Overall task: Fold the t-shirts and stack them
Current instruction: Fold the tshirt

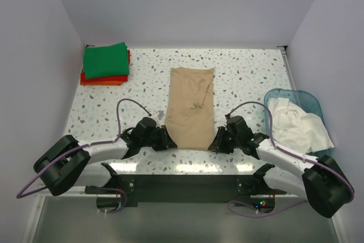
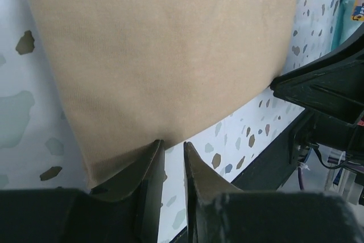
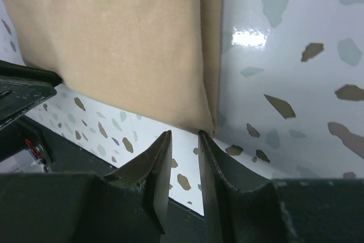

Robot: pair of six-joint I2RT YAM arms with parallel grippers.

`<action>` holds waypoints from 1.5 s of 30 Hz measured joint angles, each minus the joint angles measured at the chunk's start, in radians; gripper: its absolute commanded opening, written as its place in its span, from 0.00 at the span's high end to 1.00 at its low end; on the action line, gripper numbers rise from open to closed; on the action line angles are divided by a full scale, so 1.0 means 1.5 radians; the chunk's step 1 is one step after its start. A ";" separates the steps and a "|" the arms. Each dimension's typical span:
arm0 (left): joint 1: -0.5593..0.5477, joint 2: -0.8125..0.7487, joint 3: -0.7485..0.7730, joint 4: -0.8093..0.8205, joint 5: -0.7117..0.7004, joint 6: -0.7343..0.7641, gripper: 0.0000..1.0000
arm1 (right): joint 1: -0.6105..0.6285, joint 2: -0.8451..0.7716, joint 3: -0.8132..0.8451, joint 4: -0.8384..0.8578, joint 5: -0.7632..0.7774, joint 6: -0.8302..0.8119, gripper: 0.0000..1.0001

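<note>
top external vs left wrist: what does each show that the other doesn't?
Top external only: the green t-shirt stacked on the red-orange t-shirt at the far left, and the whitish t-shirt in the blue tub on the right.
Left wrist only: the left gripper close up, fingers narrowly apart, tips at the near hem of the tan t-shirt, no cloth visible between them.
Both: the tan t-shirt flat on the speckled table, with the right gripper at the same hem.

Overhead; both wrists close on tan-beige t-shirt (image 1: 190, 109)
</note>
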 measured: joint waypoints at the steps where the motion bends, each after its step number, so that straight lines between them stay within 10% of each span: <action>1: 0.000 -0.009 0.000 -0.009 -0.003 0.000 0.73 | 0.000 -0.012 -0.002 -0.010 0.005 0.002 0.70; 20: 0.002 -0.213 -0.006 -0.265 -0.157 -0.035 0.48 | 0.000 -0.088 -0.015 -0.094 0.047 0.035 0.64; 45: 0.005 -0.107 -0.032 -0.120 -0.133 -0.050 0.83 | 0.000 -0.018 -0.034 0.033 0.032 0.068 0.78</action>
